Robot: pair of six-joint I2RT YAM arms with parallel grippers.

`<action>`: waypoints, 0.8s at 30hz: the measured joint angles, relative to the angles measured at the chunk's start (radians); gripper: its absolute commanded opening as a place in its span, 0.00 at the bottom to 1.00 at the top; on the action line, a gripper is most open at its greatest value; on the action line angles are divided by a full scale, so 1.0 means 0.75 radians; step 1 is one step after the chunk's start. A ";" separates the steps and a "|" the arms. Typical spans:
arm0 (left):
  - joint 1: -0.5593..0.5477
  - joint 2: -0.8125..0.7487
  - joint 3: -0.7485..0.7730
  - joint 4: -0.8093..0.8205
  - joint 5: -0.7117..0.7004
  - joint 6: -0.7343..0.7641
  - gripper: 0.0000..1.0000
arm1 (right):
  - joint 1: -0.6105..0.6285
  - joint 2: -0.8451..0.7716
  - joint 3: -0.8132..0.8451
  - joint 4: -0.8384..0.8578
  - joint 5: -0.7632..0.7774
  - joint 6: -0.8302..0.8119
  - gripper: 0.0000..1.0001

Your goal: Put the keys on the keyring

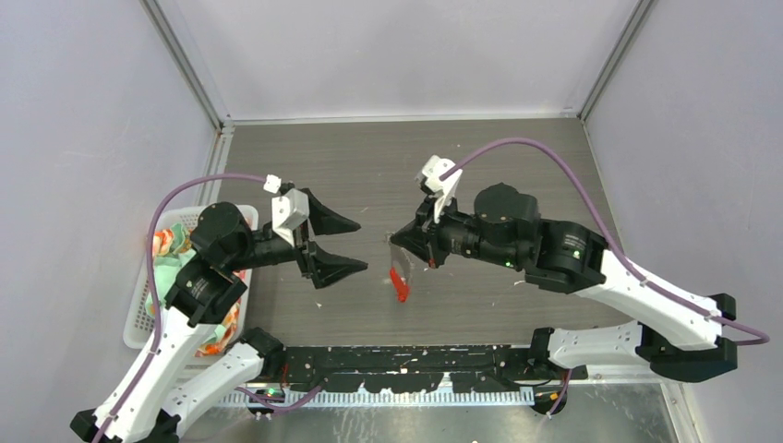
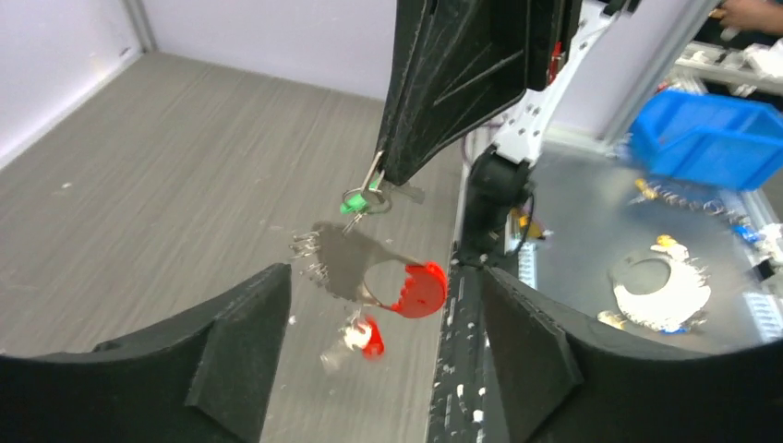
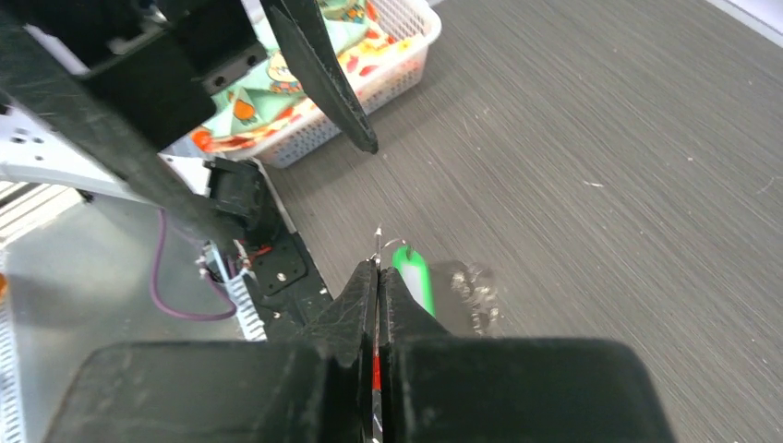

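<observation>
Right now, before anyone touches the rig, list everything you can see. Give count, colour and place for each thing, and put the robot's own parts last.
green key: one, green head, pinched at the tip of the right tool
red-tagged key: one, red and white, hanging below the right tool
keyring: one, silver loops with a red strip, near the red-tagged key
basket: one, white, left table edge
cloth: patterned green and orange, count unclear, in the basket
blue bin: one, off the table
table: one, grey wood-grain
left tool: one, black, open
right tool: one, black, shut on the green key
</observation>
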 measured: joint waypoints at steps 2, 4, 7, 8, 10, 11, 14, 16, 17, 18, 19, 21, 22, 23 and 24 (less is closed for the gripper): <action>0.000 0.006 0.001 -0.053 -0.038 0.019 0.88 | -0.002 0.030 -0.022 0.005 0.015 -0.012 0.01; 0.002 0.021 0.004 -0.115 -0.086 0.041 0.89 | -0.006 0.075 -0.047 0.015 0.022 -0.020 0.01; 0.028 0.064 0.012 -0.219 -0.188 0.066 0.91 | -0.019 0.165 -0.071 0.036 0.020 -0.028 0.01; 0.053 0.073 0.012 -0.252 -0.227 0.069 0.91 | -0.025 0.202 -0.076 0.048 0.016 -0.032 0.01; 0.136 0.096 0.011 -0.309 -0.306 0.071 0.91 | -0.048 0.273 -0.083 0.084 -0.006 -0.039 0.01; 0.194 0.104 0.008 -0.328 -0.332 0.070 0.91 | -0.072 0.309 -0.088 0.108 -0.023 -0.041 0.01; 0.440 0.120 -0.003 -0.374 -0.392 0.071 0.91 | -0.159 0.401 -0.099 0.193 -0.100 -0.046 0.01; 0.582 0.144 -0.007 -0.395 -0.451 0.078 0.91 | -0.235 0.488 -0.098 0.284 -0.167 -0.048 0.01; 0.620 0.159 -0.011 -0.401 -0.488 0.092 0.92 | -0.271 0.535 -0.098 0.334 -0.206 -0.049 0.01; 0.638 0.171 -0.016 -0.404 -0.513 0.108 0.92 | -0.299 0.582 -0.095 0.370 -0.239 -0.048 0.01; 0.647 0.187 -0.026 -0.417 -0.540 0.132 0.92 | -0.325 0.632 -0.092 0.402 -0.268 -0.048 0.01; 0.655 0.213 -0.044 -0.444 -0.569 0.171 0.99 | -0.374 0.737 -0.081 0.439 -0.315 -0.047 0.01; 0.656 0.229 -0.047 -0.461 -0.574 0.185 1.00 | -0.397 0.780 -0.080 0.449 -0.330 -0.048 0.01; 0.656 0.250 -0.047 -0.480 -0.577 0.204 1.00 | -0.416 0.815 -0.083 0.450 -0.338 -0.048 0.01; 0.657 0.272 -0.047 -0.494 -0.578 0.217 1.00 | -0.432 0.837 -0.093 0.454 -0.342 -0.048 0.01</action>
